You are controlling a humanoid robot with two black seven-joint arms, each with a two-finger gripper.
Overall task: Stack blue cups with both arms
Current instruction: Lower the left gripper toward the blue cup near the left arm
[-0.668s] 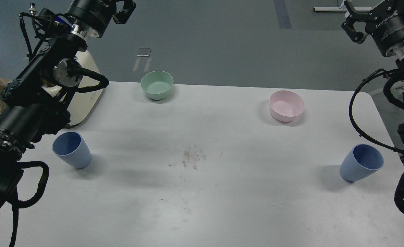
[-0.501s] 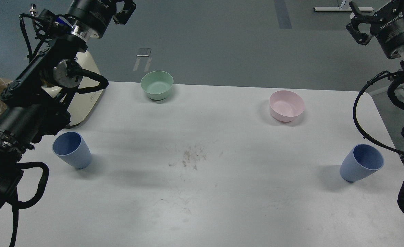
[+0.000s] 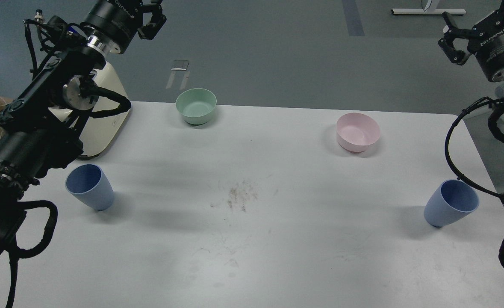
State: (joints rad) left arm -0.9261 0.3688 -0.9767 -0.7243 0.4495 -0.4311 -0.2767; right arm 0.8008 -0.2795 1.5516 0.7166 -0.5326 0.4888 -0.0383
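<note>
With both arms raised far beyond tabletop (image 3: pixel 252 256), upright cups stand apart: left cup (image 3: pixel 90 187) below left gripper (image 3: pixel 151 19), right cup (image 3: pixel 451 208) below right gripper (image 3: pixel 452 40); jaws state unclear.

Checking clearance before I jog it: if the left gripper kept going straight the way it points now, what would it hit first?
Probably nothing: the left gripper points up and away over bare floor beyond the table, though depth is unclear.

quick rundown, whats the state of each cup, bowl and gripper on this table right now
left blue cup: upright, empty, standing free
right blue cup: upright, empty, standing free, far from the other
mint-green bowl: upright, empty
pink bowl: upright, empty
left gripper: raised, holding nothing; fingers too cut off to judge
right gripper: raised, holding nothing; fingers too cut off to judge
</note>
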